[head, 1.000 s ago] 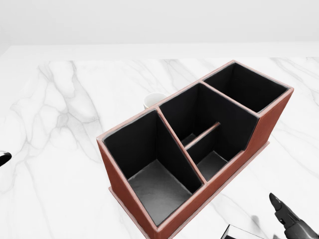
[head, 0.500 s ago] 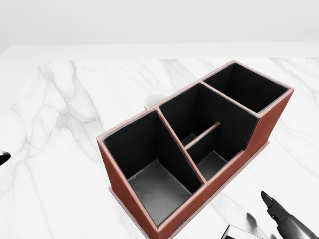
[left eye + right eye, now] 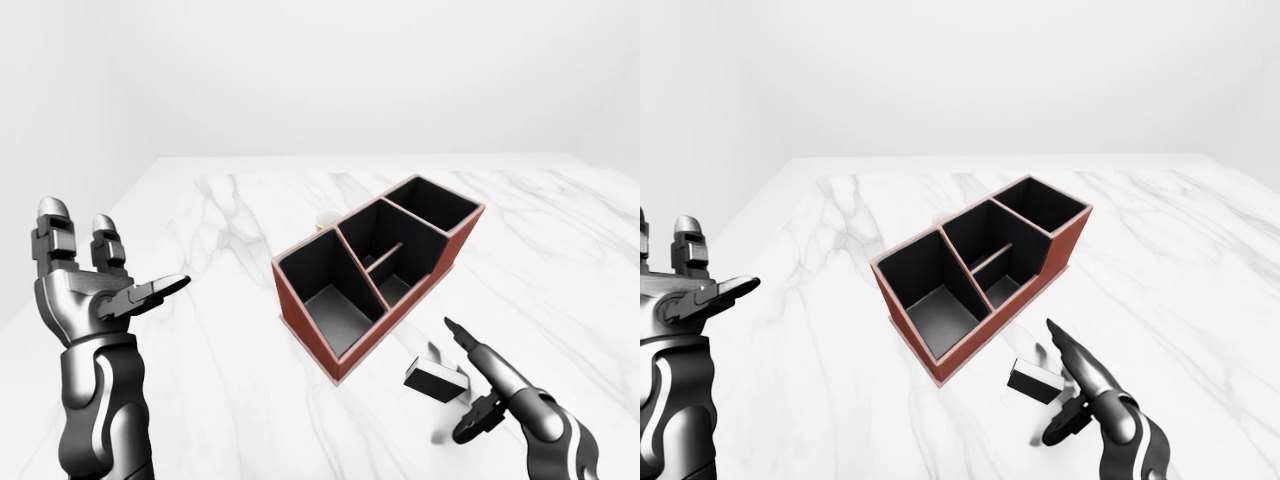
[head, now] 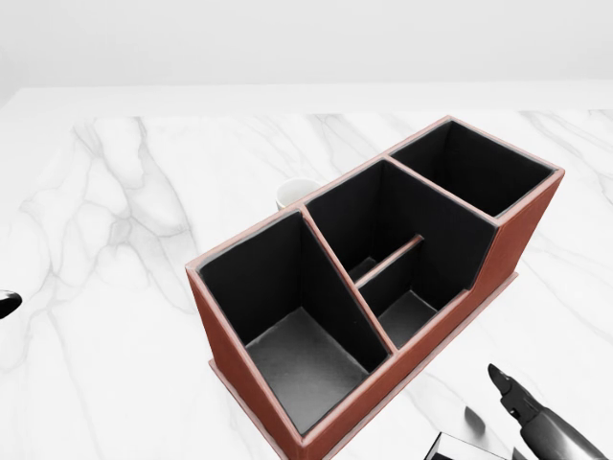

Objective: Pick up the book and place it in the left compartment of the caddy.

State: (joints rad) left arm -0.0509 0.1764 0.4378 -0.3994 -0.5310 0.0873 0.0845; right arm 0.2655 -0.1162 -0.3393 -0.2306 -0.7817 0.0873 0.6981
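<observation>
The book [image 3: 437, 378] is a small dark block with a white edge, lying on the marble table just right of the caddy's near end. The caddy [image 3: 300, 322] is red-brown with black insides; its large left compartment [image 3: 335, 305] holds nothing. My right hand [image 3: 458, 385] is open, with the index finger [image 3: 462, 338] stretched over the book and the thumb [image 3: 478, 424] below it, not closed on it. My left hand [image 3: 115, 250] is open and raised at the left of the left-eye view, far from the caddy. In the head view only a corner of the book [image 4: 460, 448] shows.
A white cup [image 4: 295, 192] stands on the table just beyond the caddy's long side. The marble table [image 3: 220, 380] stretches wide to the left and right of the caddy. The caddy's middle compartment has a low divider [image 4: 388, 261].
In the head view my right hand's finger has crept up and to the left, closer to the book and the caddy. The left hand, caddy and camera have not moved.
</observation>
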